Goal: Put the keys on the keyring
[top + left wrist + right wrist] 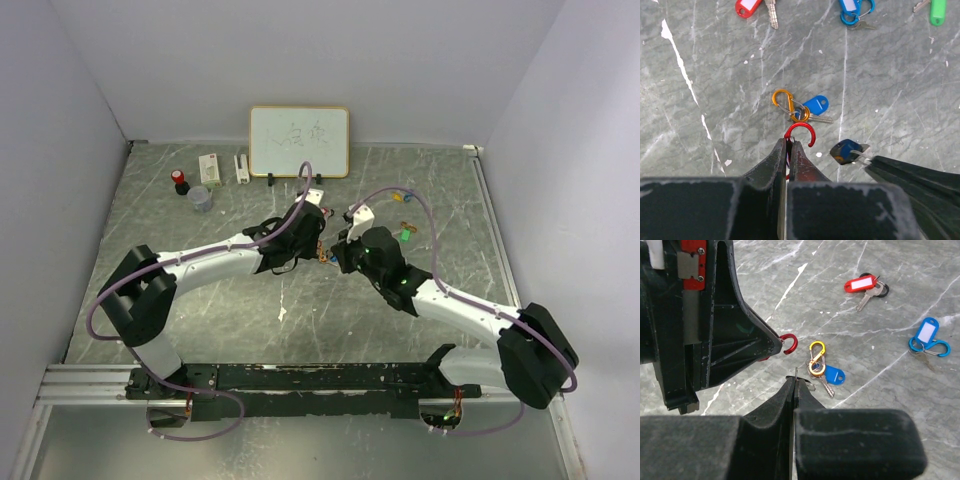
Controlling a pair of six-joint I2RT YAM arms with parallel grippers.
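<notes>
My left gripper (788, 150) was pressed shut on one end of a red clip (800, 124), whose open hook curled out just past the tips. My right gripper (794, 385) was closed too. Its own camera showed only a thin metal sliver poking from between the tips. The left wrist view showed that this metal ran to a dark blue key tag (844, 151) hanging off them, just beside the red clip and apart from it.

Just beyond, on the counter (715, 100), lay an orange clip (784, 101) joined to a blue key tag (816, 105). Farther off lay a red key tag (748, 7), a light blue key tag (927, 332) on a blue clip (939, 349), and a green key tag (937, 11). Only the top view took in the whiteboard (298, 141) at the far wall.
</notes>
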